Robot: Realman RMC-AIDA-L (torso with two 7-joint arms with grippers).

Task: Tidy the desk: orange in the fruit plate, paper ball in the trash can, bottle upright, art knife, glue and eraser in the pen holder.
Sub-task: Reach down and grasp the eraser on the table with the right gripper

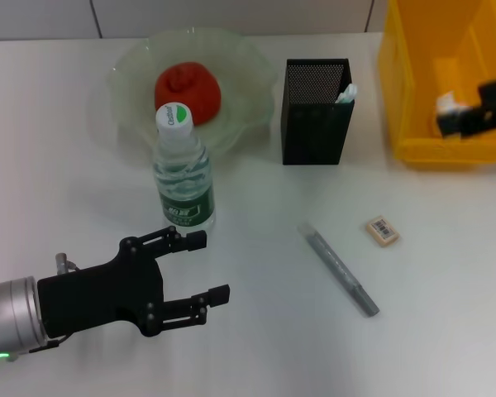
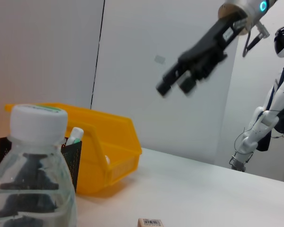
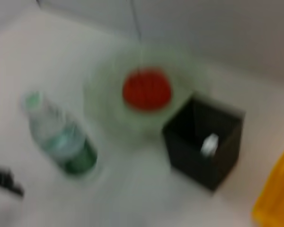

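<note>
The orange (image 1: 188, 89) lies in the fruit plate (image 1: 248, 62). The bottle (image 1: 182, 178) stands upright in front of the plate. My left gripper (image 1: 202, 266) is open and empty just in front of the bottle, apart from it. The pen holder (image 1: 317, 116) holds a white glue stick (image 1: 345, 93). The grey art knife (image 1: 339, 269) and the eraser (image 1: 383, 230) lie on the desk. My right gripper (image 1: 459, 116) hangs open above the trash can (image 1: 413, 99), and the paper ball (image 1: 445, 102) shows white inside the can beside it.
The white desk (image 1: 66, 165) has bare room left of the bottle and along the front right. A white humanoid robot (image 2: 270, 109) stands beyond the desk in the left wrist view. The trash can sits at the desk's far right edge.
</note>
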